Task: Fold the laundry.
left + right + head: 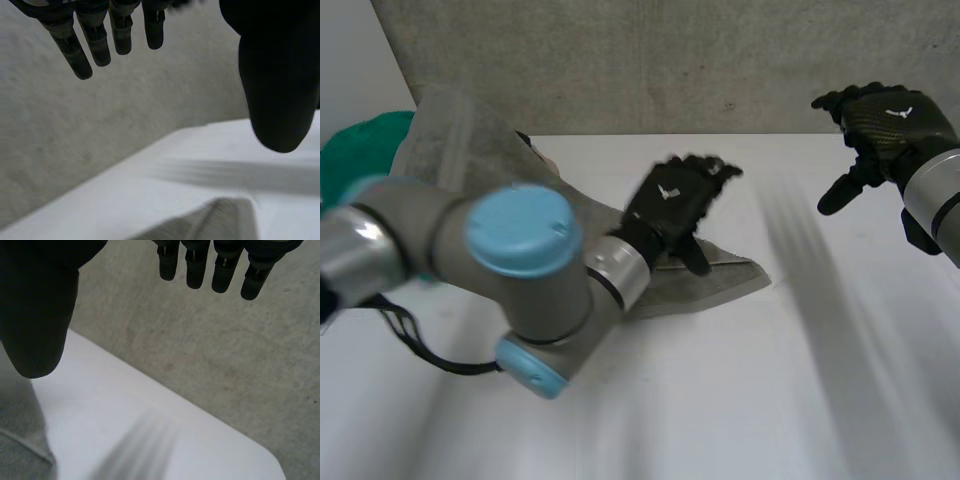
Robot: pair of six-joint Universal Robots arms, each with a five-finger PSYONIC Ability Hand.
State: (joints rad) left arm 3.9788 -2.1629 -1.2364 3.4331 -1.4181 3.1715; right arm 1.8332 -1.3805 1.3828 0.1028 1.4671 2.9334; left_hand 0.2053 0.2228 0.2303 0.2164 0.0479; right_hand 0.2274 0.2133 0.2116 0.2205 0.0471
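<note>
On the left half of the table (790, 400) lies the grey cloth (725, 282). Its long axis runs on a slant from the far left corner, where it rises in a rumpled heap, down to a pointed corner near the table's middle. The left hand (672, 205) hangs over that pointed end. In the head view I cannot tell whether it touches the fabric. In the left wrist view its fingers (97, 42) are straight and spread, the thumb stands apart, and nothing is held; the cloth's corner sits under the palm, short of the fingertips, which point on toward the grey wall (75, 150). The right hand (885, 118) is raised at the far right, well apart from the cloth, its fingers loose and likewise empty. From there the cloth lies off to the thumb side, and only its edge (20, 452) comes into the right wrist view. The left hand is clearly the nearer one, so I judge that the next grasp falls to it: down and slightly back to take the pointed corner, then along the slant. Something green (355, 155) sits beyond the heap at the far left.
</note>
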